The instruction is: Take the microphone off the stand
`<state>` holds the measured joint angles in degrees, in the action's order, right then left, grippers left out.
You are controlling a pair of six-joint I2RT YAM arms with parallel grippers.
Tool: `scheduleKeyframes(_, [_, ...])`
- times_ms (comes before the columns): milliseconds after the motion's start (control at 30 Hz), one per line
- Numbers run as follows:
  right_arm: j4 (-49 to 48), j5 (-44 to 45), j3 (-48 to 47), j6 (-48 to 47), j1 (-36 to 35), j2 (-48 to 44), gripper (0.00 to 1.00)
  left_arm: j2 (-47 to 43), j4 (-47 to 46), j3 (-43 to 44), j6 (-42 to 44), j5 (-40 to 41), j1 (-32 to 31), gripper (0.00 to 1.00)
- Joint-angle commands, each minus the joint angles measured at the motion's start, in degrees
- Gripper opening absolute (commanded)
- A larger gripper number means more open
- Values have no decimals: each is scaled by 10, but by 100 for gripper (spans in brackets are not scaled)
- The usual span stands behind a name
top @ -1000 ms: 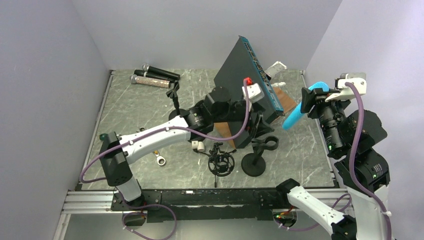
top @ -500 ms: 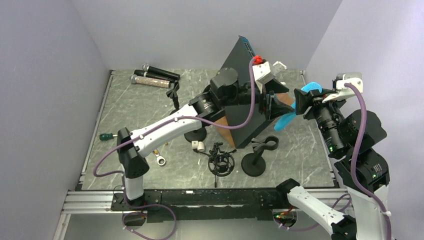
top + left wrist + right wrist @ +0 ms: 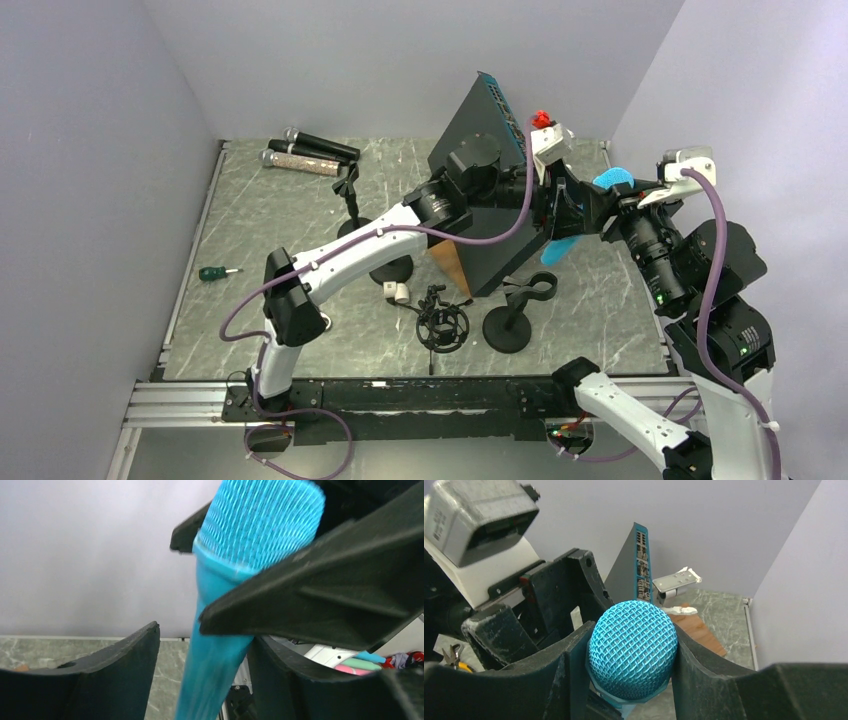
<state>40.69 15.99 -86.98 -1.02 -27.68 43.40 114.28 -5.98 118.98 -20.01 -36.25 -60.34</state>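
The blue microphone [image 3: 612, 181] hangs in the air at the right, head up, clear of the black stand [image 3: 508, 327], whose clip is empty. My right gripper [image 3: 612, 200] is shut on the mesh head, as the right wrist view [image 3: 633, 647] shows. My left gripper [image 3: 568, 208] has reached across and is open, with the blue handle [image 3: 220, 645] between its fingers [image 3: 125, 670]. The handle lies close to the right finger and apart from the left one. The handle's lower end shows below the grippers.
A tilted dark panel with a teal edge [image 3: 490, 170] stands behind the left arm. Three microphones [image 3: 305, 152] lie at the back left by a small stand [image 3: 349, 190]. A shock mount [image 3: 442, 325], a wrench [image 3: 320, 318] and a screwdriver [image 3: 215, 272] lie near the front.
My left arm has swung right and upward until its open fingers straddle the microphone's handle. My right gripper has brought the microphone slightly left toward it.
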Motion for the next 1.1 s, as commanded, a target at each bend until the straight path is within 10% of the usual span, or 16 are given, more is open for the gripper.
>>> scheduleKeyframes(0, [-27, -19, 8, 8, -1, -6, 0, 5, -7, 45, -28, -26, 4, 65])
scheduleKeyframes(300, [-44, -37, 16, 9, -1, -14, 6, -47, 17, 5, 10, -4, 7, 9])
scheduleKeyframes(367, [-49, -47, 22, 9, 0, -19, 28, -68, 23, -13, 26, 15, 8, 0])
scheduleKeyframes(467, [-67, -51, 37, 10, -1, -36, 98, -94, 42, -31, 42, 27, 10, 0])
scheduleKeyframes(1067, [-177, 63, 127, 2, -1, -136, 100, -360, 204, -161, 142, 439, 116, 0])
